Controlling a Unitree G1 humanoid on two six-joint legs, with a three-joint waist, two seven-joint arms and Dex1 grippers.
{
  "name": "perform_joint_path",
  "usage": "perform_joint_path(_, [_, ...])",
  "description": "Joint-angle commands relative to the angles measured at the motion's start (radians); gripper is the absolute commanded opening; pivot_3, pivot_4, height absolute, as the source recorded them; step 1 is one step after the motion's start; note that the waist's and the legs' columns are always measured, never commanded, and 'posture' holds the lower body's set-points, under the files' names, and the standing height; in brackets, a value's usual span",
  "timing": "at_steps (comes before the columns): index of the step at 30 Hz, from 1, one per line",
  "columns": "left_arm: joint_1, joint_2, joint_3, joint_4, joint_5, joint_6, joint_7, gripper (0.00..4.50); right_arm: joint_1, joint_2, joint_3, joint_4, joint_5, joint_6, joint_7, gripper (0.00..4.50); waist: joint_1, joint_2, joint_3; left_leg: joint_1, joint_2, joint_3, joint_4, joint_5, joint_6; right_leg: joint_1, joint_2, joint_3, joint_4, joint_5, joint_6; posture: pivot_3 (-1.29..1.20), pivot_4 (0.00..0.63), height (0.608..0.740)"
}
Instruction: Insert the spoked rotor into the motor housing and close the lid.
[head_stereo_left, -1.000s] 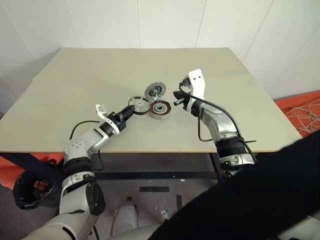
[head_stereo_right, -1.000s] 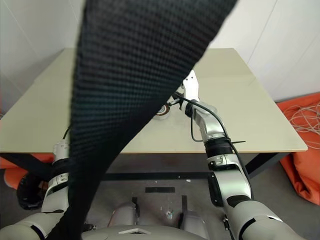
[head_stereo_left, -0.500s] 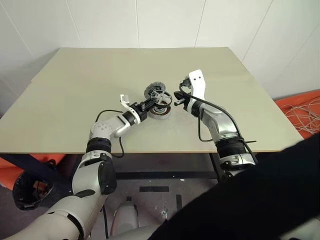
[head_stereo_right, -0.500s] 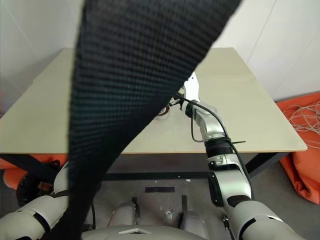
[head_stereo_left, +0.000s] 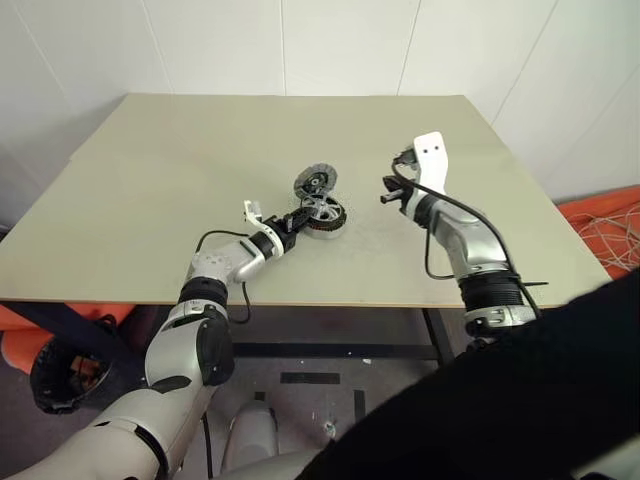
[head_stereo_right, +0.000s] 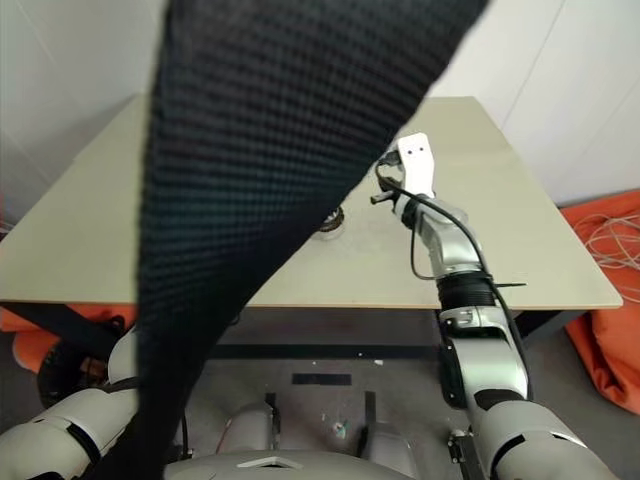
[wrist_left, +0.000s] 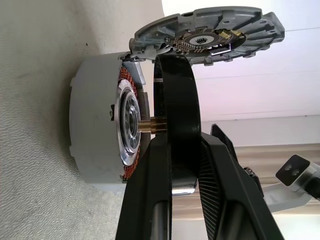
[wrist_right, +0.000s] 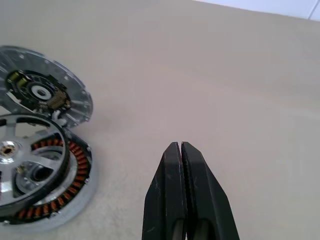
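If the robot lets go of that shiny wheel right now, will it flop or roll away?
Probably no flopping: the spoked rotor looks like stiff metal. It's held on edge by the left gripper over the motor housing, so it would likely tip into it or roll off, being round.

The silver spoked rotor (wrist_right: 25, 165), pinched in the left hand (head_stereo_left: 291, 220), sits tilted over the copper-wound round metal motor housing (wrist_left: 97, 137). The grey ribbed disc lid (head_stereo_left: 315, 181) leans just behind the housing; the right hand (wrist_right: 181, 165) hovers well apart to their right over the desk (head_stereo_left: 150, 180).

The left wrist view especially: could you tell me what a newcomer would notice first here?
Near the middle of the table, the left gripper holds the spoked rotor by its dark rim, poised at the open motor housing with its copper windings. The lid stands tilted open just behind. The right gripper is shut, apart over bare table.
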Motion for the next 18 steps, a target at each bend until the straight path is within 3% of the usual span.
perform_joint_path(1, [-0.043, -0.002, 0.005, 0.005, 0.012, -0.018, -0.016, 0.39, 0.047, -0.044, 0.018, -0.097, 0.037, 0.073, 0.091, 0.0, 0.001, 0.0, 0.0, 0.0, 0.0, 0.0, 0.0, 0.0, 0.0, 0.0, 0.0, 0.0, 0.0, 0.0, 0.0, 0.0, 0.0, 0.74])
perform_joint_path(9, [-0.05, -0.008, 0.011, 0.019, 0.03, -0.015, -0.017, 0.39, 0.235, -0.144, 0.106, -0.383, 0.1, 0.257, 0.287, 0.0, 0.01, 0.0, 0.0, 0.0, 0.001, 0.0, 0.0, -0.001, 0.001, 0.001, 0.0, -0.001, -0.001, 0.0, 0.001, 0.0, 0.0, 0.74])
perform_joint_path(18, [-0.062, -0.013, 0.029, 0.067, 0.04, -0.035, -0.018, 0.39, 0.272, -0.149, 0.114, -0.476, 0.134, 0.277, 0.317, 0.0, 0.011, 0.0, 0.0, 0.002, 0.003, 0.0, 0.001, 0.0, 0.001, 0.003, 0.0, 0.0, -0.001, -0.002, -0.003, 0.0, 0.0, 0.74])
